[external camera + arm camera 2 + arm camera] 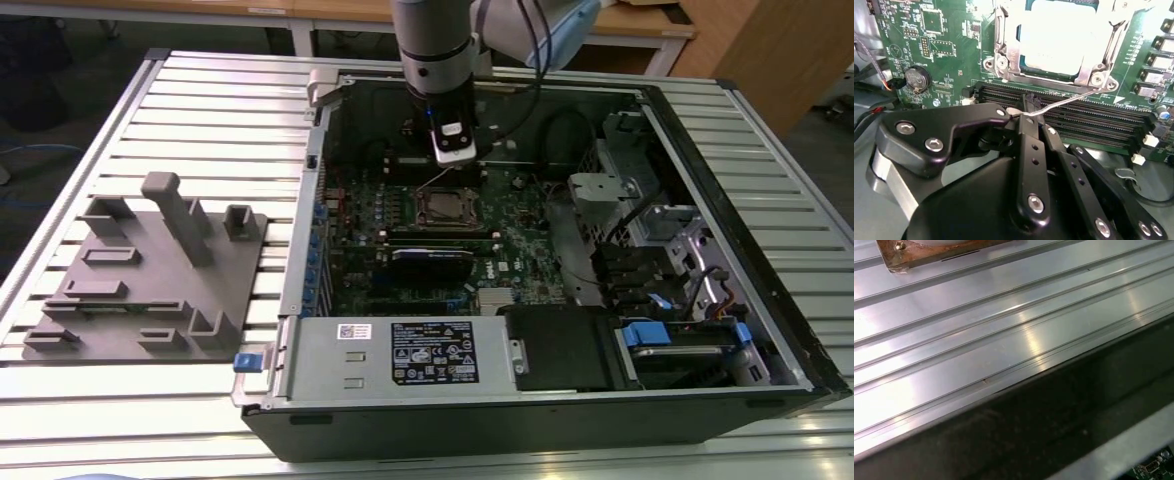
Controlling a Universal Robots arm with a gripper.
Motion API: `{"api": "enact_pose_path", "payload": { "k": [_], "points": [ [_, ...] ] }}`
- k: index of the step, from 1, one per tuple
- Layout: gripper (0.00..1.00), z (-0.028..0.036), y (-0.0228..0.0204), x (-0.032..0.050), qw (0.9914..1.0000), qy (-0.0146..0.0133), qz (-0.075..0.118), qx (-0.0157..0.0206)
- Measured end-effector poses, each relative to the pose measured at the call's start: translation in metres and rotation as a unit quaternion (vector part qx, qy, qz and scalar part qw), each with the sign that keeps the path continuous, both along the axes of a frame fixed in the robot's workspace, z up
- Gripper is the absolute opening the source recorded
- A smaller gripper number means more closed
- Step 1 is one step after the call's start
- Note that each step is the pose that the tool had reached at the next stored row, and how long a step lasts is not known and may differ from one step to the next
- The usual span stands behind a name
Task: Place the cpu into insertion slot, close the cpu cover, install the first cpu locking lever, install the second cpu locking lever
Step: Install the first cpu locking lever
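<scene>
Black gripper [1026, 117] linkages crowd the foreground of the second wrist view, and we see the two fingers [1029, 150] drawn together on the end of a thin wire lever [1064, 102], pinching it at its tip so the long arm gives leverage. From that pinch the lever runs toward 2 o'clock to its hinge at the socket's corner, crossing above the black memory slots [1079, 117] without resting on them.

At 12 o'clock from the gripper sits the slot [1004, 60] with its silvery rim. We judge the cpu [1054, 35] already seated there, its pale metal top showing through the cut-out of the cover [1089, 67], which lies flat over it; that lets the lever be worked over the cover's edge to lock it down. We read this as the locking-lever stage.

From the exterior view, we see the arm [434, 45] reaching down into the open case [747, 250], which lies on its side on a ribbed metal table [200, 110]. A grey fixture [147, 275] sits at 9 o'clock of the case, well apart and untouched.
</scene>
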State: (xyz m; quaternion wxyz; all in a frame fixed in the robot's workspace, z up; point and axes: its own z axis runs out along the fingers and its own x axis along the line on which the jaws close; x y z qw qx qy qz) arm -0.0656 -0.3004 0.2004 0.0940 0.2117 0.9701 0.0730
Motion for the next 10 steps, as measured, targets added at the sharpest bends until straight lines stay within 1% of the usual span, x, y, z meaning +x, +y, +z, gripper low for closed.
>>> {"api": "enact_pose_path", "payload": {
  "k": [2,7,10],
  "points": [
    [0.10,0.0028,0.0001,0.0000,1.00000,0.0000,0.000,0.0000],
    [0.10,0.0168,0.0000,0.0000,1.00000,-0.0001,0.000,0.0000],
    [0.10,0.0240,0.0000,0.0000,1.00000,0.0000,0.000,0.0000]
  ]
}}
